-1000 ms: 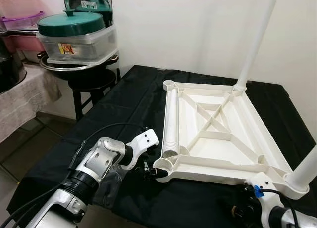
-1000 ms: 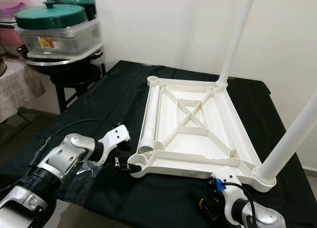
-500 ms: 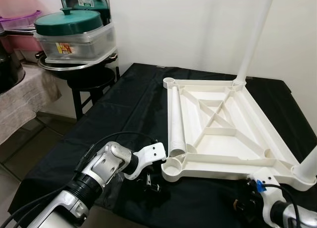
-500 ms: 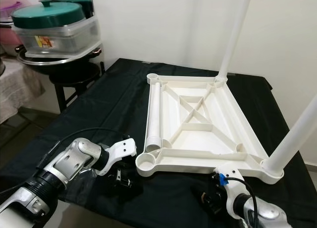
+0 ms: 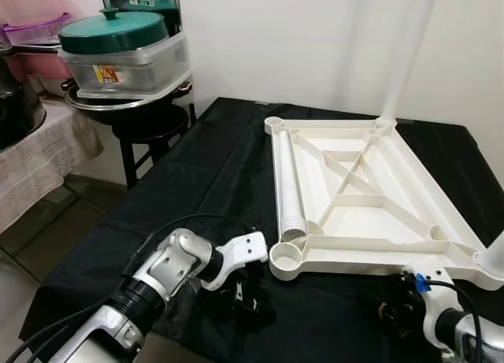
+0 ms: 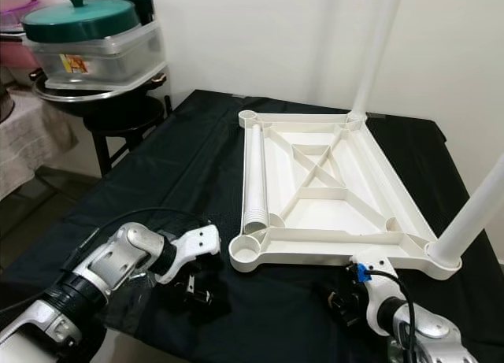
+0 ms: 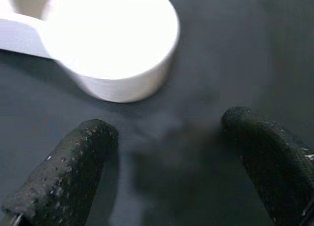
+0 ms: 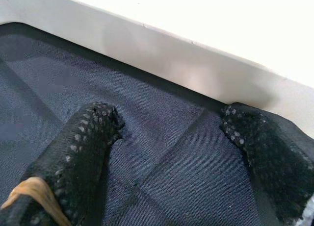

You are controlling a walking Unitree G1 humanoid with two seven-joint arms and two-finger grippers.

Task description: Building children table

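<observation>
White plastic tabletop [image 5: 370, 201] lies upside down on the black cloth [image 5: 205, 174] in front of me, ribs up, filling the centre of the table from roughly 12 to 4 o'clock. I count two legs standing: one tall leg [image 5: 405, 56] in the far socket at 1 o'clock, and one leg [image 6: 472, 213] in the near socket at 4 o'clock. A third, loose leg [image 5: 290, 186] lies inside the frame along its 9 o'clock edge. I see no fourth leg. Two sockets sit empty: the far one [image 5: 273, 125] at 11 o'clock and the near corner socket [image 5: 288, 257] at 6 o'clock.

My left gripper [image 5: 240, 296] sits low on the cloth at 7 o'clock, just beside that near socket; the left wrist view shows its fingers [image 7: 64, 174] spread apart with nothing between them. My right gripper [image 8: 171, 152] is at 5 o'clock against the tabletop's near rim, fingers likewise parted and empty over the cloth.

My worry: both grippers are close to the frame's edge, so a careless nudge could slide it across the cloth and rock the standing legs loose. The cloth may also bunch up under my fingers. The loose leg is round and could roll when I reach for it.
</observation>
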